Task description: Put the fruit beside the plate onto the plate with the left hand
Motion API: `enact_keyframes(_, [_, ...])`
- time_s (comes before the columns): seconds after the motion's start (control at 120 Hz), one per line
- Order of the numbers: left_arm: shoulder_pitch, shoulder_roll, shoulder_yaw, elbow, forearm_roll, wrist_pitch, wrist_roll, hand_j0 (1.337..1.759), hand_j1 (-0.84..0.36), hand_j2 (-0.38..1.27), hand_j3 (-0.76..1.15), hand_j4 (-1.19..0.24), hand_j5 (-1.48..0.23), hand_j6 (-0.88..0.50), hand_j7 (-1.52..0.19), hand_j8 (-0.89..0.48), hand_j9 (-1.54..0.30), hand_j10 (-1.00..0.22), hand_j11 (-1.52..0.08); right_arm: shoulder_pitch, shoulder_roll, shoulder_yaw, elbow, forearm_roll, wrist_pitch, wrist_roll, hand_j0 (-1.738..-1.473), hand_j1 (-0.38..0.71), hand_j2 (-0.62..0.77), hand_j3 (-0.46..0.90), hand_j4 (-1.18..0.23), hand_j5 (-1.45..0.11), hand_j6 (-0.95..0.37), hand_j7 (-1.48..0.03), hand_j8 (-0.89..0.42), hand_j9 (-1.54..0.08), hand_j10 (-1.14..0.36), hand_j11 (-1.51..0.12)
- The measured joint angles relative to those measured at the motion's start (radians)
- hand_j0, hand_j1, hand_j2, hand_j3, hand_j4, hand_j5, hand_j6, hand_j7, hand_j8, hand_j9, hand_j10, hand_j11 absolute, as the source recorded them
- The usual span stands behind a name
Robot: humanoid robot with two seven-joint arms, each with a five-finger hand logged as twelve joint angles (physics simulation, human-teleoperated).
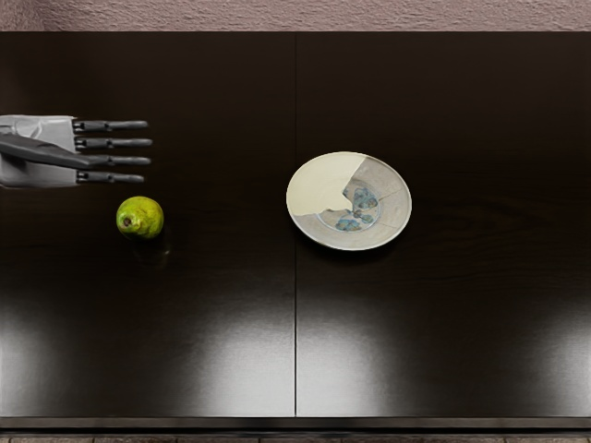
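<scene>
A small green fruit (139, 218) lies on the dark table at the left. A cream and grey plate (388, 189) with a blue pattern sits near the table's middle, well to the right of the fruit. My left hand (111, 150) comes in from the left edge, just above and behind the fruit, with its fingers stretched straight out toward the right and holding nothing. It does not touch the fruit. The right arm does not show.
The dark glossy table (295, 332) has a seam running down its middle. A rough wall band (295, 14) runs along the far edge. Nothing else stands on the table.
</scene>
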Motion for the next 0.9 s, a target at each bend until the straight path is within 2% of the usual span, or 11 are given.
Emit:
enact_keyframes(0.233, [-0.010, 0.005, 0.000, -0.013, -0.005, 0.000, 0.000, 1.658, 0.05, 0.05, 0.00, -0.24, -0.32, -0.24, -0.32, -0.24, -0.32, -0.24, -0.32, 0.001, 0.007, 0.000, -0.001, -0.001, 0.000, 0.000, -1.658, -0.31, -0.01, 0.00, -0.03, -0.04, -0.03, -0.04, -0.03, -0.04, -0.03, -0.04])
enact_keyframes(0.467, [-0.050, -0.011, -0.046, -0.010, 0.113, 0.000, 0.000, 1.658, 0.05, 0.05, 0.00, -0.24, -0.32, -0.24, -0.32, -0.24, -0.32, -0.24, -0.32, 0.001, 0.008, 0.000, 0.001, -0.001, 0.000, 0.000, -1.658, -0.31, -0.01, 0.00, -0.03, -0.04, -0.03, -0.04, -0.03, -0.04, -0.03, -0.04])
enact_keyframes(0.625, [-0.089, -0.067, -0.118, -0.026, 0.399, 0.000, 0.000, 1.658, 0.05, 0.05, 0.00, -0.24, -0.32, -0.24, -0.32, -0.24, -0.32, -0.25, -0.32, 0.001, 0.013, 0.000, 0.000, -0.001, 0.000, 0.000, -1.658, -0.31, -0.01, 0.00, -0.03, -0.04, -0.03, -0.04, -0.03, -0.04, -0.03, -0.04])
enact_keyframes(0.767, [-0.092, -0.132, -0.141, -0.106, 0.730, 0.037, 0.000, 1.658, 0.05, 0.05, 0.00, -0.25, -0.33, -0.25, -0.33, -0.25, -0.33, -0.25, -0.33, 0.001, 0.016, -0.001, -0.001, -0.001, 0.000, 0.000, -1.658, -0.31, -0.01, 0.00, -0.03, -0.04, -0.03, -0.04, -0.03, -0.04, -0.03, -0.04])
enact_keyframes(0.9, [-0.086, -0.158, -0.140, -0.188, 1.011, 0.181, 0.000, 1.658, 0.05, 0.05, 0.00, -0.25, -0.33, -0.25, -0.33, -0.25, -0.33, -0.25, -0.33, 0.001, 0.017, 0.000, -0.001, -0.001, 0.000, 0.000, -1.658, -0.31, -0.01, 0.00, -0.03, -0.04, -0.03, -0.04, -0.03, -0.04, -0.03, -0.04])
